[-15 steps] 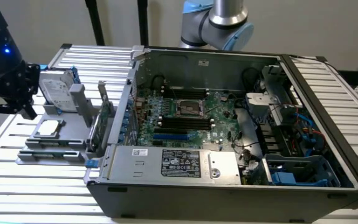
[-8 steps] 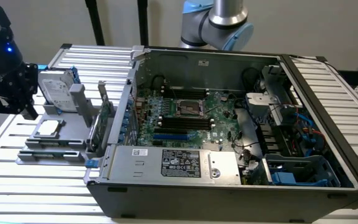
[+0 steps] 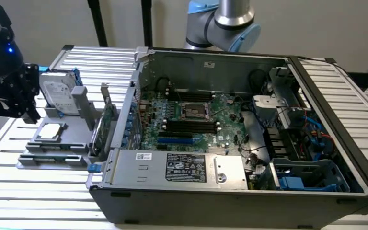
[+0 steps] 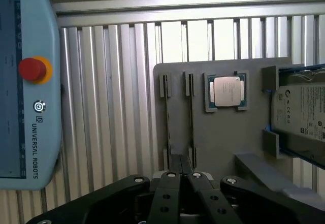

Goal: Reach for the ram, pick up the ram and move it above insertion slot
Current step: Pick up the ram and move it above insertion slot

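**Claw (image 4: 181, 165) poised over the ram (image 4: 191, 122) in its grey fixture (image 4: 223, 142)**

In the exterior view, an open computer case (image 3: 235, 201) is seen mid-frame on a ribbed metal bench (image 3: 30, 191). The fixture is set beside the case at the left of the frame, with the claw hanging over it. In the wrist view the claw's two fingers are drawn together, and nothing is seen between them. Just past their tips, two thin strips are held on edge in parallel slots of the fixture. These are judged to be ram sticks; which one is meant cannot be told. A processor (image 4: 226, 92) lies just beside them, with a hard drive (image 4: 302, 117) beyond it. The reach is judged under way, with no grasp made. For a clean pick, the fingers would need to be opened enough to straddle one thin edge, centred along the stick, squared to its length, and lowered straight so the neighbouring stick is not knocked.
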You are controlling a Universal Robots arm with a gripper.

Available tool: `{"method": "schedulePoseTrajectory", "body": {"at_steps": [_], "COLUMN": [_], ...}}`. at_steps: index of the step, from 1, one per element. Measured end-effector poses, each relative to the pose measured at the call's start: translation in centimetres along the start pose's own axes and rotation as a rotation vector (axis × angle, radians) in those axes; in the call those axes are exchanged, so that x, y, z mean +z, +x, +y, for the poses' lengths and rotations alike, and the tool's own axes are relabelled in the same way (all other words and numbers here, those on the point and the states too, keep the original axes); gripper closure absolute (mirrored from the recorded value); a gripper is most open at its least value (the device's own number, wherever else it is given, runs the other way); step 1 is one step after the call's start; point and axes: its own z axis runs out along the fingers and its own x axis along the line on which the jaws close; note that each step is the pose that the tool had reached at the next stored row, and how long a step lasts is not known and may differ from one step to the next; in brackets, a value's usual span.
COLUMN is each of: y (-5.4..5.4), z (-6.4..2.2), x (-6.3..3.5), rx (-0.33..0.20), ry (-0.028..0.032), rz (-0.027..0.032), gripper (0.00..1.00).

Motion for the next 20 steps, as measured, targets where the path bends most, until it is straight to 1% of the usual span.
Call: {"method": "schedulePoseTrajectory", "body": {"at_steps": [1,2,3,5,6,20], "y": [0.0,0.0,0.0,0.0,0.0,0.0], "z": [0.01,0.02,0.04,0.09,0.13,0.61], "x": [0.00,0.03,0.08,0.31,0.49,3.04], "rx": [0.000,0.000,0.000,0.000,-0.001,-0.007], "ry": [-0.0001,-0.0002,0.0000,0.0000,0.0000,0.0000], "rz": [0.0001,0.0002,0.0000,0.0000,0.0000,0.0001], "gripper": [0.76,0.76,0.70,0.70,0.64,0.64]}}
